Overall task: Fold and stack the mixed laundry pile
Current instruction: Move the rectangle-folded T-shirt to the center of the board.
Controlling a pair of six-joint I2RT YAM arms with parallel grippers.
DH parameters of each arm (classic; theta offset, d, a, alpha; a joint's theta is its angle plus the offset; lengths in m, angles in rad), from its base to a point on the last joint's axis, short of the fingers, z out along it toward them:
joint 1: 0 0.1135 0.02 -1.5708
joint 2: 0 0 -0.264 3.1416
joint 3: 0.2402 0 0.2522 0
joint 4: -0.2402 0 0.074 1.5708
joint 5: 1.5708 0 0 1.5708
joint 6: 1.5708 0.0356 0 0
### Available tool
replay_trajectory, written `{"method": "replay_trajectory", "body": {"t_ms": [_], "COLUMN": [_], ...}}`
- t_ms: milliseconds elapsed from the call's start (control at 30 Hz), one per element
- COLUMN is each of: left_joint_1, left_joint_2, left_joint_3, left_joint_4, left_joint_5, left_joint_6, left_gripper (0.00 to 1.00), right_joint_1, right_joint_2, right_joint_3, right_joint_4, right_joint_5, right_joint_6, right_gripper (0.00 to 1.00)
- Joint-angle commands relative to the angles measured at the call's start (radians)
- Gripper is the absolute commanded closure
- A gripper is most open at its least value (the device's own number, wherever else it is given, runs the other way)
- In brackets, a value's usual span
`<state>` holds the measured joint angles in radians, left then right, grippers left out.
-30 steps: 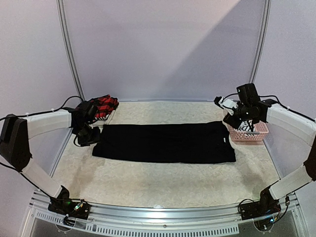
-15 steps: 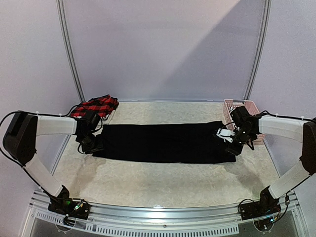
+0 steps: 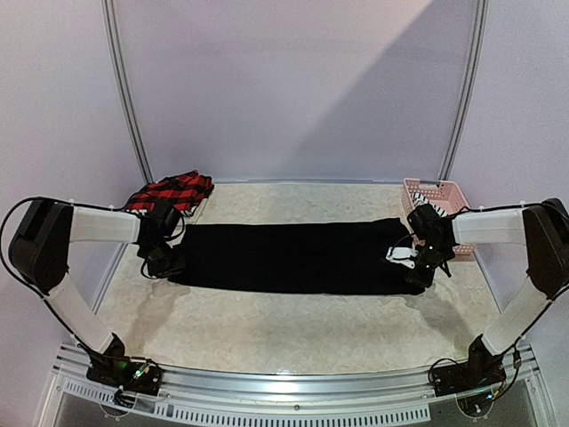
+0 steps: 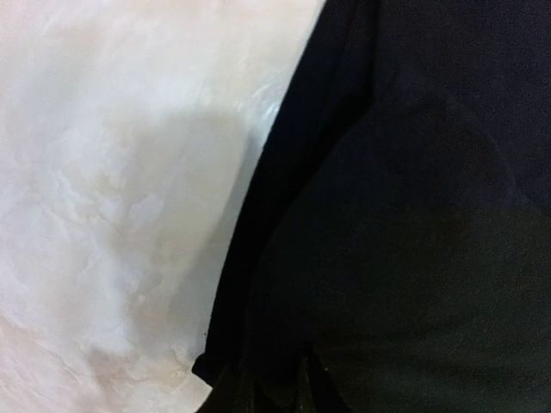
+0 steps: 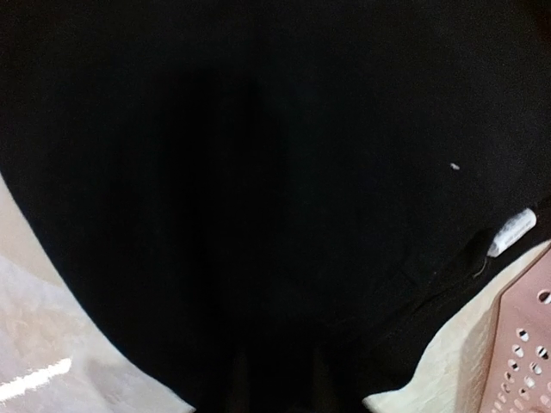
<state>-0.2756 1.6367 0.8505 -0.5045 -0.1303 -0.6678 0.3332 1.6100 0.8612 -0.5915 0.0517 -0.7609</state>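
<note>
Pincers first: my left gripper (image 3: pixel 164 261) sits low on the 9 o'clock end of the black T-shirt (image 3: pixel 293 258), and my right gripper (image 3: pixel 418 267) on its 3 o'clock end. Both wrist views show dark cloth that swallows the fingers, and both pairs of jaws are closing, only a little open, but I cannot tell whether either has fabric pinched.

I read the shirt as already folded into a long band, lying flat across the middle of the table (image 3: pixel 267 329). With one arm at each short end, I judge the next move will be to grip the cloth there.

At 10 o'clock the plaid piece (image 3: pixel 173 189) lies folded, already done. At 2 o'clock the pink basket (image 3: pixel 436 189) sits just beside the right gripper. The white label (image 5: pixel 515 231) marks the shirt's edge nearest the basket.
</note>
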Motion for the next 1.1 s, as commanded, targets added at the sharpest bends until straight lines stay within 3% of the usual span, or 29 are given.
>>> {"method": "replay_trajectory", "body": {"t_ms": [0,67,133,633,733,900,1067], "left_joint_1": [0.010,0.009,0.009,-0.006,-0.021,-0.047,-0.082], "left_joint_2": [-0.032,-0.055,-0.078,-0.400,-0.453,-0.525,-0.519], "left_joint_3": [-0.037,-0.050,-0.060,-0.172,-0.175,-0.053,0.156], "left_joint_4": [-0.083,-0.095,-0.110,-0.354,-0.387,-0.526,-0.533], "left_joint_5": [-0.009,-0.006,0.001,0.031,0.053,0.001,-0.008], "left_joint_6": [0.005,0.001,-0.004,-0.081,-0.102,-0.114,-0.050], "left_gripper": [0.90,0.97,1.00,1.00,1.00,0.59,0.53], "right_joint_1": [-0.005,-0.006,-0.005,0.003,0.006,0.005,-0.003], "right_joint_2": [0.053,0.052,0.045,-0.327,-0.393,-0.490,-0.468], "right_joint_3": [-0.031,-0.042,-0.049,-0.203,-0.225,-0.150,0.085], "right_joint_4": [0.028,0.031,0.019,-0.264,-0.325,-0.393,-0.464], "right_joint_5": [0.028,0.029,0.032,-0.023,-0.040,-0.072,-0.225], "right_joint_6": [-0.028,-0.040,-0.049,-0.106,-0.131,-0.147,-0.099], "right_gripper": [0.86,0.97,1.00,1.00,0.94,0.64,0.56]}}
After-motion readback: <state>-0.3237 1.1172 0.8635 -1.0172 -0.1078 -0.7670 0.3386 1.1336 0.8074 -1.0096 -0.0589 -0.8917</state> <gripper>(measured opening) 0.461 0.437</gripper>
